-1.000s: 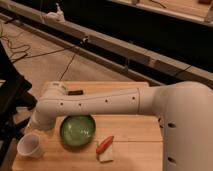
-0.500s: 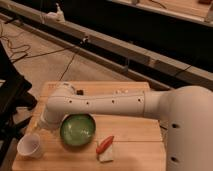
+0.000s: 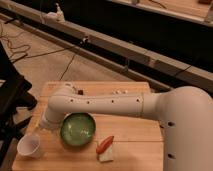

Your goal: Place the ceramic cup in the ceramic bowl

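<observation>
The cup (image 3: 29, 146) stood upright at the front-left corner of the table (image 3: 135, 146), just left of the bowl (image 3: 77, 129), unmoved over the last second. The gripper (image 3: 45, 126), tucked under the arm (image 3: 100, 104), had edged slightly toward the bowl, fingers spread wide, holding nothing. Judgement: grasp still outstanding.
</observation>
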You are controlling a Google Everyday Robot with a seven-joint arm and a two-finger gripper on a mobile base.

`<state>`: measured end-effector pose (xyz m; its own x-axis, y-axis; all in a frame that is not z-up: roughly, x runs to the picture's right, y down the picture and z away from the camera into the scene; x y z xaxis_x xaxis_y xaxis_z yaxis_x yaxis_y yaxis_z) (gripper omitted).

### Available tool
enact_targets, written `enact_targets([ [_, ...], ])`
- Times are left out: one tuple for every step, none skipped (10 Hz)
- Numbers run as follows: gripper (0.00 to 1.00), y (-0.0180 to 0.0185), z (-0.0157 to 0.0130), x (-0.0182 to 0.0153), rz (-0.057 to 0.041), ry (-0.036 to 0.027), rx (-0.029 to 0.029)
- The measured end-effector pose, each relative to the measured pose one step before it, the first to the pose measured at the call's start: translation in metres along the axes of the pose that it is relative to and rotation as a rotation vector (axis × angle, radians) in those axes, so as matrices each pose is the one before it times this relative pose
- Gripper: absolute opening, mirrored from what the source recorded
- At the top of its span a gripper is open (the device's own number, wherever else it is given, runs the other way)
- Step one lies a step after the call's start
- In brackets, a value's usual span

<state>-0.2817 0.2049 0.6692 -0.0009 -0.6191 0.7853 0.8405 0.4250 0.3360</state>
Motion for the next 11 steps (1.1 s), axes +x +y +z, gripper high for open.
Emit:
enact_targets([
  [0.65, 0.0007, 0.00688, -0.00172, -0.0014, -0.01923, -0.00036],
  [0.65, -0.00028, 0.00615, -0.00209, -0.00277, -0.01611, -0.0008],
  [0.65, -0.00037, 0.0104, -0.0029, -0.00319, -0.0269, -0.00172],
  [0.65, -0.00037, 0.00964, -0.00243, -0.00381, -0.02477, -0.00412],
  [0.65, 0.00013, 0.00567, -0.00116, -0.00177, -0.01415, -0.00321],
  [0.65, -0.00054, 0.01114, -0.00168, -0.00372, -0.02697, -0.00621],
  [0.65, 0.00045, 0.00899, 0.00063, -0.0007, -0.02048, -0.00471],
  [0.62, 0.00101, 0.0073, 0.00227, 0.00322, -0.01636, -0.00087],
  [0.53, 0.00149, 0.00645, 0.00283, 0.00286, -0.01164, -0.00155],
  [0.46, 0.00041, 0.00297, 0.00224, 0.00204, -0.00384, 0.00043],
  [0.34, 0.00022, 0.00248, 0.00325, 0.00072, -0.00204, 0.00014],
])
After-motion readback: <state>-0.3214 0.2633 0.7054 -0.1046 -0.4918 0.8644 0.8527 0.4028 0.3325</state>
